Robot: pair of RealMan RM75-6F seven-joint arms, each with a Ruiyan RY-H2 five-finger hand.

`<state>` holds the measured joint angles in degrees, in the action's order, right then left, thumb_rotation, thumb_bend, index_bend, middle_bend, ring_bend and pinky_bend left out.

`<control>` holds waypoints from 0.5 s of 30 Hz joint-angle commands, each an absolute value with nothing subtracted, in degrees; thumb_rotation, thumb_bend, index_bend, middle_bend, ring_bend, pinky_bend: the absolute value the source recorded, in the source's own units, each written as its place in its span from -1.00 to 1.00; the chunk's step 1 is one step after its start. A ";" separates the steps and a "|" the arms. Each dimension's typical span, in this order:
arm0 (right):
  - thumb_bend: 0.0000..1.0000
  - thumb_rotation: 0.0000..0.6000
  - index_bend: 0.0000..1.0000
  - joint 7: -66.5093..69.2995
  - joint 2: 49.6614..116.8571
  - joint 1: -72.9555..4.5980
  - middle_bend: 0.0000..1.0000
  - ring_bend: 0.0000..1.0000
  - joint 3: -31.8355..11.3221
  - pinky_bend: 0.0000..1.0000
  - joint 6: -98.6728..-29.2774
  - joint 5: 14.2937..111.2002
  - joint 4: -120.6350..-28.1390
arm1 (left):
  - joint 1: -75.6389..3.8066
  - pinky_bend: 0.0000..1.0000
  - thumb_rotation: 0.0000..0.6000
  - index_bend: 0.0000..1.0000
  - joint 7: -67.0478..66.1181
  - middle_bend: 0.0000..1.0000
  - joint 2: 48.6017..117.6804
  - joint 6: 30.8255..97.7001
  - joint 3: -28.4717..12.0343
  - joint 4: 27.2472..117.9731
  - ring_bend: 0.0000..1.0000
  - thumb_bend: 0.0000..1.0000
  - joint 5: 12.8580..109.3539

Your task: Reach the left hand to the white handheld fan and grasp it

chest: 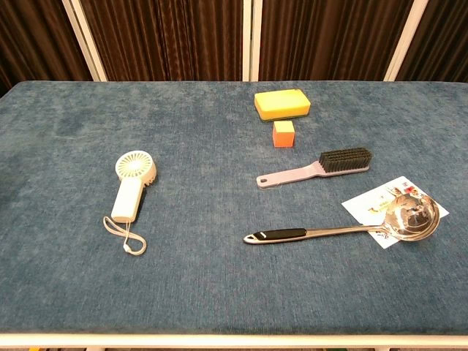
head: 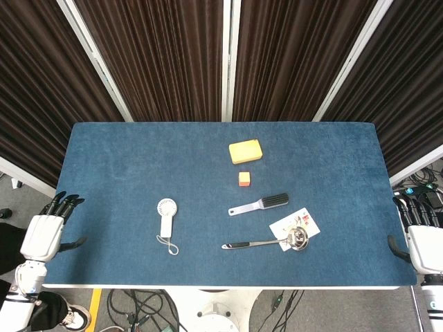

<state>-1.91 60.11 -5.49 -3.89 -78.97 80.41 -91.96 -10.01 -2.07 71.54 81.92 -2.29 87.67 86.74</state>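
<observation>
The white handheld fan [head: 166,216] lies flat on the blue table [head: 138,159], round head toward the back, handle and wrist loop toward the front edge; the chest view shows the fan [chest: 131,186] left of centre. My left hand [head: 47,232] hangs off the table's left edge, well to the left of the fan, fingers apart and holding nothing. My right hand [head: 421,238] sits beyond the right edge, also empty with fingers spread. Neither hand appears in the chest view.
A yellow sponge [head: 246,151] and a small orange cube [head: 243,178] sit toward the back middle. A grey brush [head: 259,205], a steel ladle [head: 266,243] and a printed card [head: 296,223] lie right of the fan. Cables trail on the floor below.
</observation>
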 commanded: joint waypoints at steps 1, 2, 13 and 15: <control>-0.39 1.00 -1.00 -1.86 60.16 -5.56 -1.00 -1.00 -3.83 -1.00 -78.66 80.28 -91.83 | -9.97 -0.47 1.00 -0.62 -2.06 -0.70 71.54 81.94 -2.27 87.67 -0.88 -0.82 86.68; -0.39 1.00 -1.00 -1.87 60.14 -5.58 -1.00 -1.00 -3.83 -1.00 -78.60 80.25 -91.80 | -9.96 -0.47 1.00 -0.62 -2.03 -0.70 71.58 81.93 -2.24 87.63 -0.88 -0.82 86.67; -0.39 1.00 -1.00 -1.37 59.85 -5.43 -1.00 -1.00 -4.05 -1.00 -78.91 80.10 -91.68 | -10.10 -0.46 1.00 -0.63 -1.19 -0.70 71.85 81.96 -1.76 87.56 -0.87 -0.82 87.70; -0.39 1.00 -1.00 -1.34 59.92 -5.49 -1.00 -1.00 -4.00 -1.00 -78.74 80.11 -91.61 | -10.07 -0.38 1.00 -0.63 -0.98 -0.66 71.96 82.36 -1.71 87.46 -0.81 -0.82 88.14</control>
